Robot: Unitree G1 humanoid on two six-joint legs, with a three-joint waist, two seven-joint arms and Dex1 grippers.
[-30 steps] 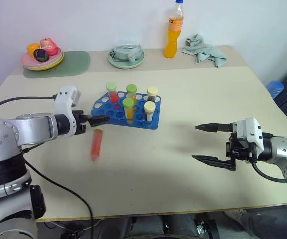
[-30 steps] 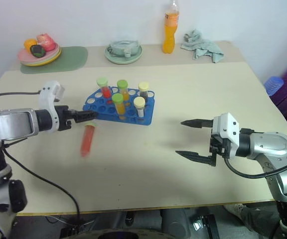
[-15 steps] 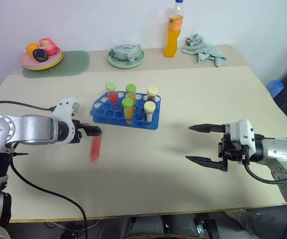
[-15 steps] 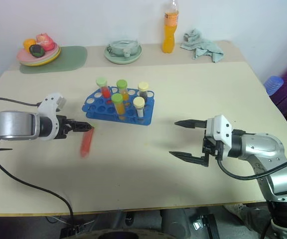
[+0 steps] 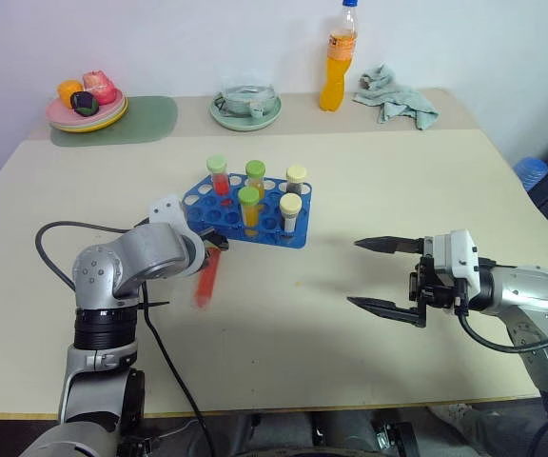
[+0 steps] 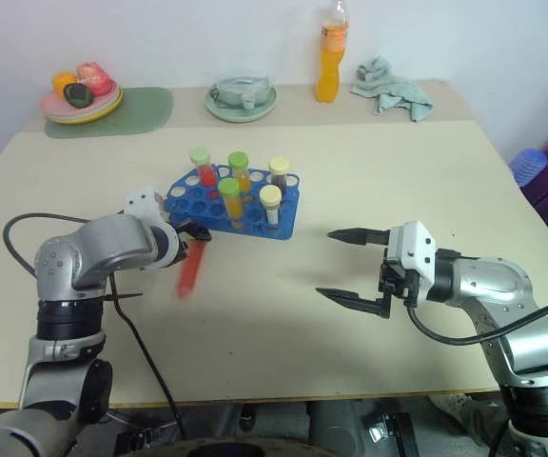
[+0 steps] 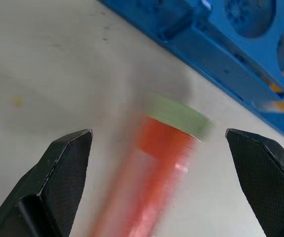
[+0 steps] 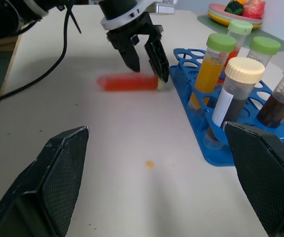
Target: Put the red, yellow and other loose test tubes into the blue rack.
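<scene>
6 test tubes, 1 blue rack, 1 bottle.

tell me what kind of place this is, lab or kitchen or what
Probably a staged test setup, not a real lab: a plain table holds a blue rack of capped tubes alongside a plate of fruit and an orange drink bottle.

The red tube is motion-blurred; its far end runs out of frame in the left wrist view. The blue rack is cut off by that view's edge. The left gripper is largely hidden behind its wrist. Contents of the far plate are too small to identify.
</scene>
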